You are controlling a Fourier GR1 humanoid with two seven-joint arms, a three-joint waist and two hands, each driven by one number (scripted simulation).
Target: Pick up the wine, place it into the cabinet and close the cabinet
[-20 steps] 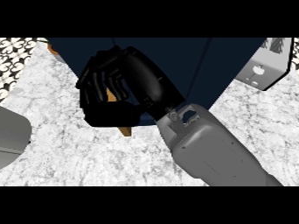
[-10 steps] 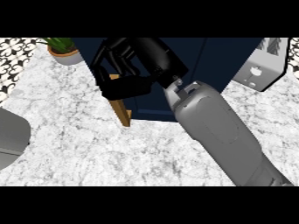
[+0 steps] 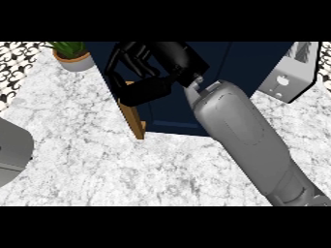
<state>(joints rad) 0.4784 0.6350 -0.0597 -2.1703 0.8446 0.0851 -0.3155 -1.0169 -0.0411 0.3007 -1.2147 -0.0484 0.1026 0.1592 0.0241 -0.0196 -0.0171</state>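
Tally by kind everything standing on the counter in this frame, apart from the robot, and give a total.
Cabinet, dark blue, door ajar: 1
Potted plant: 1
Toaster, silver: 1
Total: 3

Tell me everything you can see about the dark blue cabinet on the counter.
The dark blue cabinet stands at the back of the white marbled counter, between a small potted plant and a grey toaster-like appliance. Its front shows flat navy panels with a vertical seam. The left door is swung open toward the viewer, showing a tan wooden edge. The robot's black right hand reaches into the opening, hiding the interior.
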